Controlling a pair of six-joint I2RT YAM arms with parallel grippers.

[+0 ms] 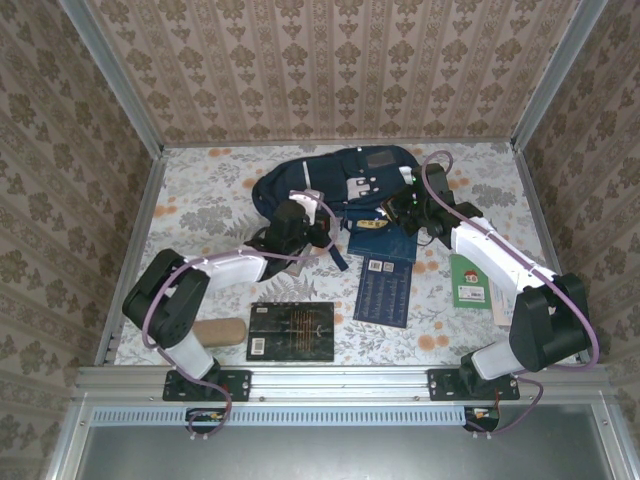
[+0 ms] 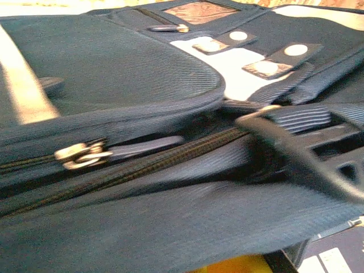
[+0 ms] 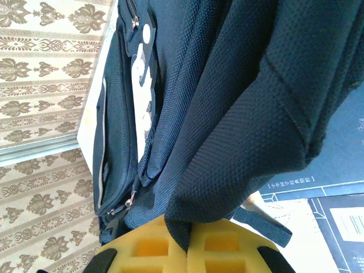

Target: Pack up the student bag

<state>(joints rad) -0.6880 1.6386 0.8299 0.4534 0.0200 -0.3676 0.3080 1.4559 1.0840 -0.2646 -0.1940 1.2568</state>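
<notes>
**Status: bag being gripped, contents not yet loaded**

1. Task item. The student bag [image 1: 335, 180] lies flat on the table [image 1: 200, 200], midway along the far edge, with its white patches facing up. The left wrist view shows a zipper pull [image 2: 79, 154] on the bag's side seam. Whether the main compartment is open cannot be determined.

2. Right gripper [image 3: 186, 244]. It is positioned at the bag's near right corner. The yellow fingers [image 3: 148, 250] are clamped together on a fold of the navy fabric, which rises from between them.

3. Left gripper [image 1: 300, 225]. It is positioned at the bag's near left edge, close to the zipper. The jaws are together. Whether fabric is caught between them cannot be determined.

4. Items outside the bag:
   - A blue book [image 1: 378, 240] touches the bag's near edge.
   - A dark blue booklet [image 1: 383, 290] lies just nearer than the blue book, at mid-table.
   - A black notebook [image 1: 290, 330] lies by the near edge, left of centre.
   - A tan block [image 1: 220, 330] lies beside the notebook, toward the near left corner.
   - A green card [image 1: 468, 280] lies toward the right edge.

5. Progress assessment. The task appears to be at an early stage. No item is seen inside the bag. Remaining work, as judged: open the bag, hold it open, then load all five items.
</notes>
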